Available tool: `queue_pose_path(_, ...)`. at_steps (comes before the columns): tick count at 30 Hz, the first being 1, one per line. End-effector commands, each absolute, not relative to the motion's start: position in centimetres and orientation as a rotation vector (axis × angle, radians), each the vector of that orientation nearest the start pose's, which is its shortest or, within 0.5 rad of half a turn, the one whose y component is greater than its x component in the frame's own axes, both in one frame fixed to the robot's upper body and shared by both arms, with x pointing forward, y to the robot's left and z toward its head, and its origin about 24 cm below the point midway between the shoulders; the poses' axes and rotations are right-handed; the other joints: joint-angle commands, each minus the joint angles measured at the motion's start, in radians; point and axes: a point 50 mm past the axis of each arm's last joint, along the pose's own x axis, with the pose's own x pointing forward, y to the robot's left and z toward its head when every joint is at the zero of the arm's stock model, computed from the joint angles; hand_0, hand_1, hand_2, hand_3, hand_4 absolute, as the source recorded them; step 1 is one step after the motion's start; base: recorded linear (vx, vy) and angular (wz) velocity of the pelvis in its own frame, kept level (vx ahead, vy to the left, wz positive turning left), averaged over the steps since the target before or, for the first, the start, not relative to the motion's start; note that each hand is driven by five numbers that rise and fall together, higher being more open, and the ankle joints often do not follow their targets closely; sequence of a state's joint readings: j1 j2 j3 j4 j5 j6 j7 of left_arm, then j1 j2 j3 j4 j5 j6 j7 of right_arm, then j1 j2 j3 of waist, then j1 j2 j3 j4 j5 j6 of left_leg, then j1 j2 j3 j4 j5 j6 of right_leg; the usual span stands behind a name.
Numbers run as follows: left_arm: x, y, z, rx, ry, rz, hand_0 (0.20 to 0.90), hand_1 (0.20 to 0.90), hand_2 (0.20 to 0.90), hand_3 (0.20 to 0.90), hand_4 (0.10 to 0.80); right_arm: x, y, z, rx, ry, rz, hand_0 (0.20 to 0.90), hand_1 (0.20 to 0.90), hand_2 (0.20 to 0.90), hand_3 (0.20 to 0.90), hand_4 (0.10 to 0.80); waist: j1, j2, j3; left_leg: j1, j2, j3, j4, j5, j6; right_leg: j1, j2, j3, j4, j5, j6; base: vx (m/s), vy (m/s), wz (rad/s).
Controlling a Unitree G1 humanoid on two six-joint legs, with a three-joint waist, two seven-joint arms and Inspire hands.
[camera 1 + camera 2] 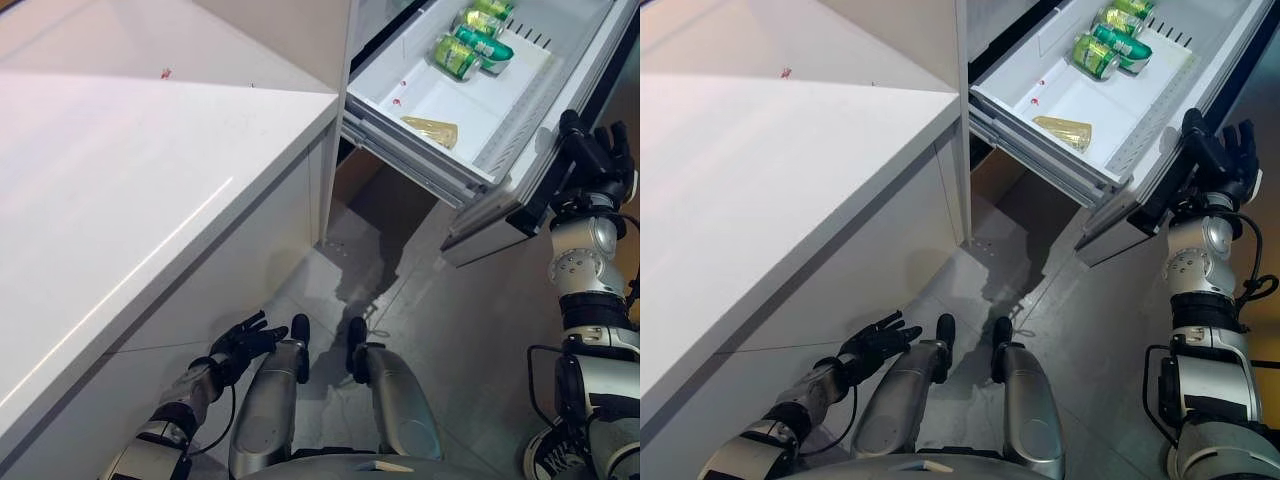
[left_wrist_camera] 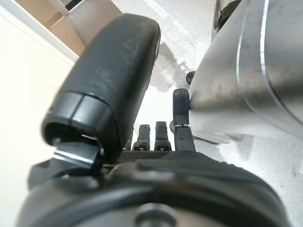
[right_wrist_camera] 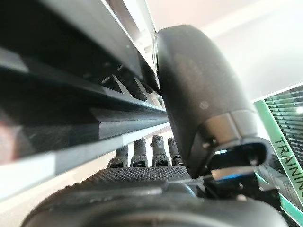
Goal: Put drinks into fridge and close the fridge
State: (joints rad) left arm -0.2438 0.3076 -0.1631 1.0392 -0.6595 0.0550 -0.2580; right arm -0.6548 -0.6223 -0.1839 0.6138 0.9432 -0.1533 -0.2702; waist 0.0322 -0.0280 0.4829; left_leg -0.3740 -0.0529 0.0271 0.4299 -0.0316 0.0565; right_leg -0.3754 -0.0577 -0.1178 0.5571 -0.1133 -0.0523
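Observation:
The fridge's white pull-out drawer (image 1: 398, 148) stands open at the upper right. Inside it, at the far end, lie four green drink cans (image 1: 457, 56) close together. My right hand (image 1: 594, 160) rests against the outer face of the drawer's front panel (image 1: 497, 222), its fingers (image 3: 142, 152) straight along the panel and holding nothing. Low down beside my leg hangs my left hand (image 1: 244, 340), open and empty, with relaxed fingers (image 2: 161, 135).
A flat yellow packet (image 1: 432, 130) lies in the drawer's near half. A long white counter (image 1: 120, 200) fills the left side. A brown box (image 1: 355, 175) sits in the gap under the drawer. Grey tiled floor (image 1: 460, 320) lies below.

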Motion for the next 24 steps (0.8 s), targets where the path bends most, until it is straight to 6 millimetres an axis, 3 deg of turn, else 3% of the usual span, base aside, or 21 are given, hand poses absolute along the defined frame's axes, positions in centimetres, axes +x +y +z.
queue_pose_path(1, 18.0, 20.5, -12.8, -0.351, 0.926, -0.026, 0.9, 0.9, 0.9, 0.9, 0.8, 35.0, -27.8, 20.6, 0.322, -0.435, -0.172, 0.9, 0.9, 0.9, 0.9, 0.8, 0.039, 0.002, -0.028, 0.031, -0.021, -0.008, 0.112, -0.167, 0.038, 0.057, -0.001, -0.006, -0.024, -0.029, 0.028, -0.007, 0.029, 0.05)
queue_pose_path(12, 15.3, 21.5, -13.7, -0.336, 0.971, -0.037, 0.9, 0.9, 0.9, 0.9, 0.8, 33.9, -20.0, 22.2, 0.253, -0.471, 0.524, 0.9, 0.9, 0.9, 0.9, 0.8, 0.056, -0.013, -0.063, 0.149, -0.023, -0.024, -0.004, -0.127, 0.018, 0.172, -0.016, -0.013, -0.118, -0.01, 0.049, 0.107, 0.025, -0.09)
queue_pose_path(24, 11.9, 22.7, -14.6, -0.286, 1.07, -0.036, 0.9, 0.9, 0.9, 0.9, 0.8, 33.1, -16.6, 22.3, 0.326, -0.429, 0.754, 0.9, 0.9, 0.9, 0.9, 0.8, 0.083, -0.032, -0.158, 0.284, -0.027, -0.047, -0.164, -0.089, 0.009, 0.314, -0.015, -0.029, -0.287, 0.022, 0.08, 0.136, 0.017, 0.12)
